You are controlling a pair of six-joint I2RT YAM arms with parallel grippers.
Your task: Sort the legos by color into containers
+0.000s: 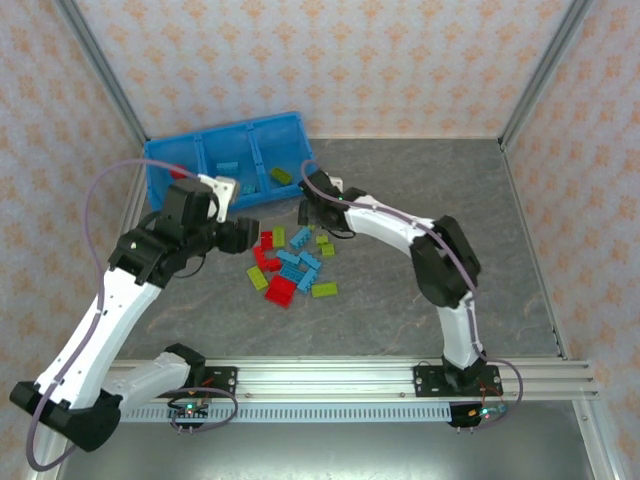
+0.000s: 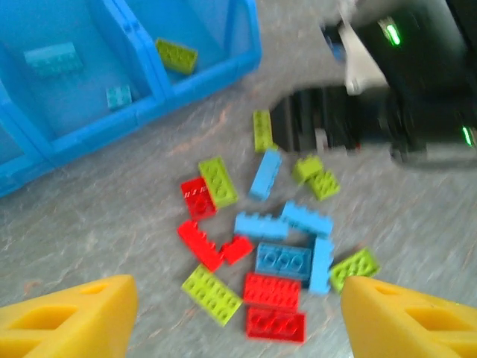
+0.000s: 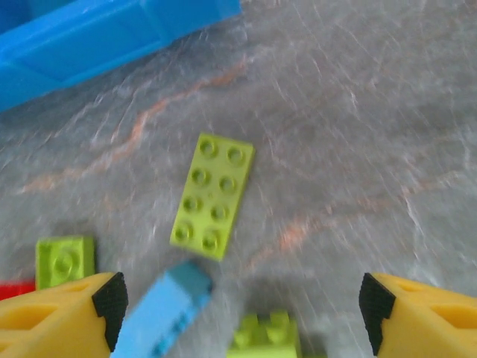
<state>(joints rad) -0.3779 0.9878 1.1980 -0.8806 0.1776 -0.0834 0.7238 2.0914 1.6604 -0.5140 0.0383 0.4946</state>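
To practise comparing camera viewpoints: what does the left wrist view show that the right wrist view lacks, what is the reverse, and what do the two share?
Left wrist view adds: a light blue brick and a yellow-green brick lying in separate compartments of the tray, the right arm beyond the pile, and the open left gripper. Right wrist view adds: the open right gripper with its black pads. Shared: the tray wall, the grey table, and the long yellow-green lego with a light blue lego next to it.
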